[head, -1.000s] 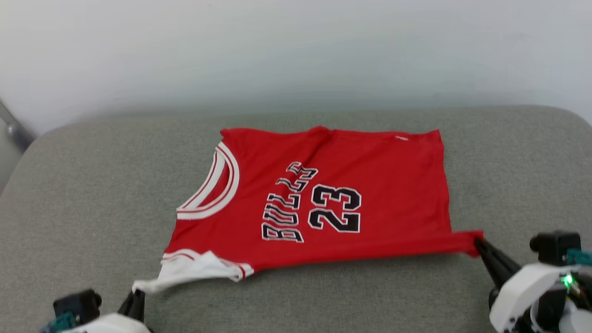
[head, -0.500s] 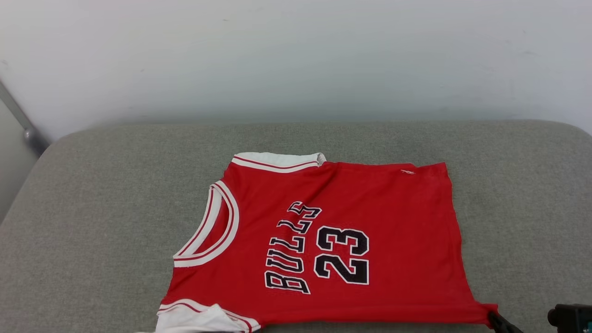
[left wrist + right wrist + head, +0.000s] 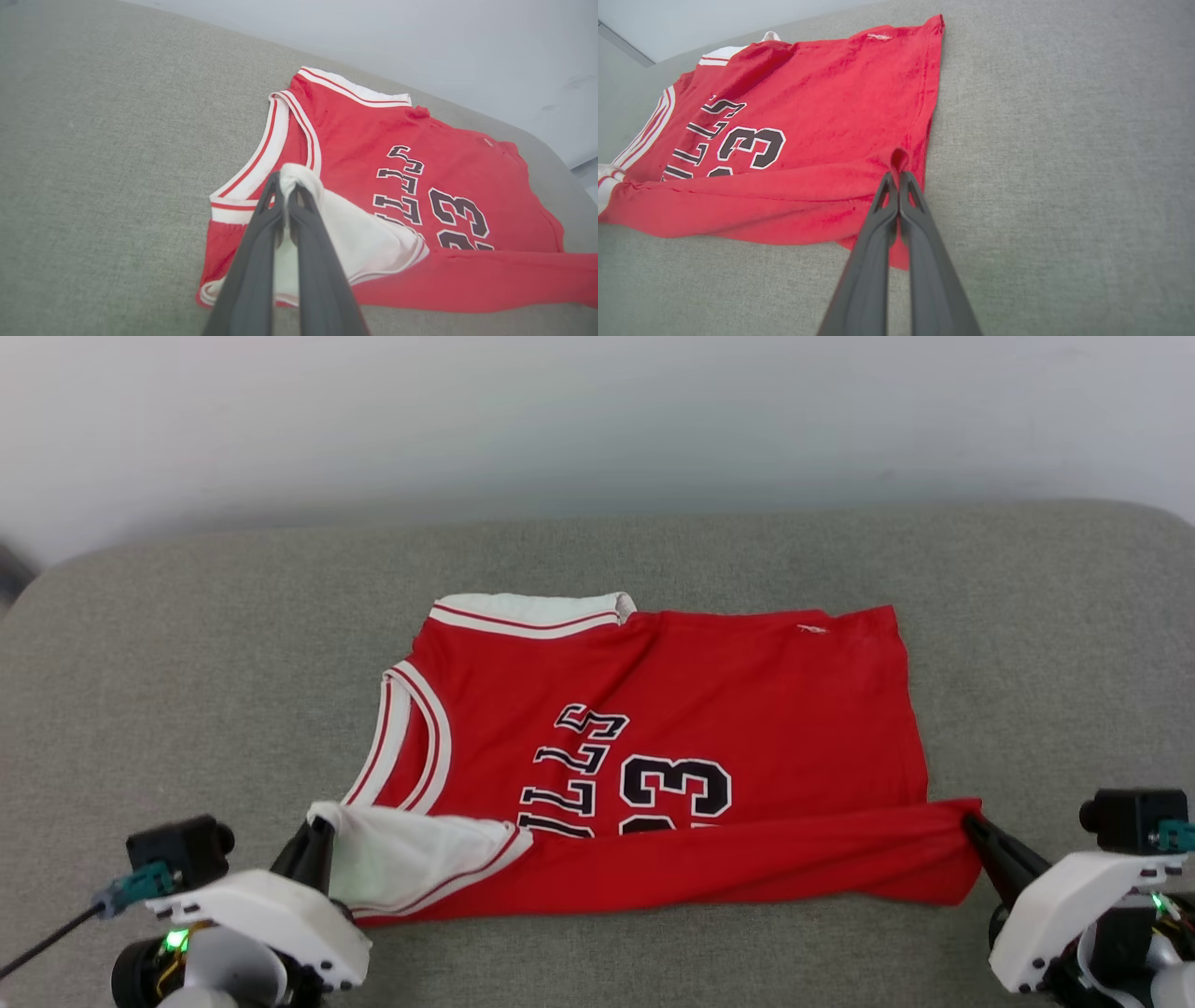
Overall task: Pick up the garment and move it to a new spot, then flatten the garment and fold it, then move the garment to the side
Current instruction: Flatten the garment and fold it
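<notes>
The garment (image 3: pixel 709 709), a red jersey with white sleeves, striped trim and black lettering with 23, lies on the grey cushion (image 3: pixel 187 663), collar to the left. My left gripper (image 3: pixel 316 831) is shut on the white near sleeve (image 3: pixel 364 238), lifted and drawn over the chest. My right gripper (image 3: pixel 971 821) is shut on the red near hem corner (image 3: pixel 899 161). Between them the near edge (image 3: pixel 747 863) is folded up over the lower half of the lettering. The left wrist view has its fingers (image 3: pixel 261 261) pinching white cloth. The right wrist view has its fingers (image 3: pixel 920 252) pinching red cloth.
A pale wall (image 3: pixel 597 420) rises behind the grey cushion. Bare cushion lies to the left (image 3: pixel 168 691), to the right (image 3: pixel 1055 663) and along the front (image 3: pixel 653 961) of the jersey. The far white sleeve (image 3: pixel 532 611) peeks out at the jersey's back edge.
The camera has tilted up and down. Both grippers have carried the near edge away from me, so the front strip now lies folded over the lower lettering.
</notes>
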You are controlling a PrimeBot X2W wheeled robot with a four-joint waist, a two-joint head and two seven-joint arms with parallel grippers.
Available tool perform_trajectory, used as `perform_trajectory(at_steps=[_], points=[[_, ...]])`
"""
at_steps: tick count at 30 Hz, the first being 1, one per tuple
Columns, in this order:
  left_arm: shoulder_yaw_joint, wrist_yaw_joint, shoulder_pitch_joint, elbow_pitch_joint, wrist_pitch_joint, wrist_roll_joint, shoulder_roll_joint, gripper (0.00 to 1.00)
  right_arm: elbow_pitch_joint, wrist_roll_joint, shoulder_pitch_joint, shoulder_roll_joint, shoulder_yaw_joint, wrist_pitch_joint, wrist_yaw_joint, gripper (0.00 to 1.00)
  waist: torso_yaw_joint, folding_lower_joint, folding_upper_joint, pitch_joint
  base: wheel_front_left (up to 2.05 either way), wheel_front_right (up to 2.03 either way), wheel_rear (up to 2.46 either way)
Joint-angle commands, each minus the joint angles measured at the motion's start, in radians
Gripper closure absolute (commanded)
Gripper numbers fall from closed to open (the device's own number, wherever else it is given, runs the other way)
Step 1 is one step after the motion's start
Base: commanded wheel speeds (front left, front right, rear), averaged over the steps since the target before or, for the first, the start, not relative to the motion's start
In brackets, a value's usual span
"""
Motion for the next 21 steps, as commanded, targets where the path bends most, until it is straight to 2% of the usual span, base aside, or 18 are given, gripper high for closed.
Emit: perform_trajectory(at_steps=[1, 13, 14, 16, 17, 18, 19, 20, 21], points=[[-0.001, -0.015, -0.044, 0.025, -0.009, 0.002, -0.012, 1.0, 0.023, 0.009, -0.039, -0.008, 0.007, -0.007, -0.001, 1.0, -0.005, -0.0001, -0.0001, 0.038, 0.0, 0.0, 0.0], [-0.006, -0.126, -0.277, 0.307, -0.037, -0.026, -0.081, 1.0, 0.262, 0.031, -0.252, -0.027, 0.1, -0.063, -0.001, 1.0, -0.011, -0.0001, -0.0001, 0.157, 0.0, 0.0, 0.0], [-0.009, -0.136, -0.29, 0.336, -0.03, -0.031, -0.087, 1.0, 0.285, 0.03, -0.261, -0.029, 0.111, -0.069, -0.001, 0.95, -0.012, -0.0001, -0.0001, 0.161, 0.0, 0.0, 0.0], [-0.02, -0.156, -0.311, 0.395, -0.004, -0.047, -0.099, 1.0, 0.324, 0.033, -0.279, -0.028, 0.134, -0.082, -0.001, 0.57, -0.013, -0.0001, -0.0001, 0.164, 0.0, 0.0, 0.0], [-0.022, -0.169, -0.323, 0.426, 0.006, -0.054, -0.102, 1.0, 0.345, 0.036, -0.284, -0.027, 0.145, -0.091, -0.001, 0.26, -0.013, -0.0001, -0.0001, 0.164, 0.0, 0.0, 0.0], [-0.024, -0.179, -0.333, 0.451, 0.012, -0.061, -0.106, 1.0, 0.36, 0.038, -0.288, -0.028, 0.157, -0.103, -0.001, 0.0, -0.014, -0.0001, -0.0001, 0.162, 0.0, 0.0, 0.0], [-0.029, -0.188, -0.34, 0.474, 0.016, -0.064, -0.112, 0.76, 0.374, 0.043, -0.29, -0.029, 0.17, -0.117, -0.001, 0.0, -0.015, -0.0001, -0.0001, 0.158, 0.0, 0.0, 0.0], [-0.031, -0.196, -0.343, 0.495, 0.017, -0.069, -0.118, 0.56, 0.382, 0.046, -0.291, -0.032, 0.18, -0.135, -0.001, 0.0, -0.015, -0.0001, -0.0001, 0.152, 0.0, 0.0, 0.0], [-0.032, -0.203, -0.344, 0.513, 0.013, -0.071, -0.122, 0.16, 0.387, 0.048, -0.291, -0.036, 0.187, -0.16, -0.001, 0.0, -0.014, -0.0001, -0.0001, 0.144, 0.0, 0.0, 0.0]])
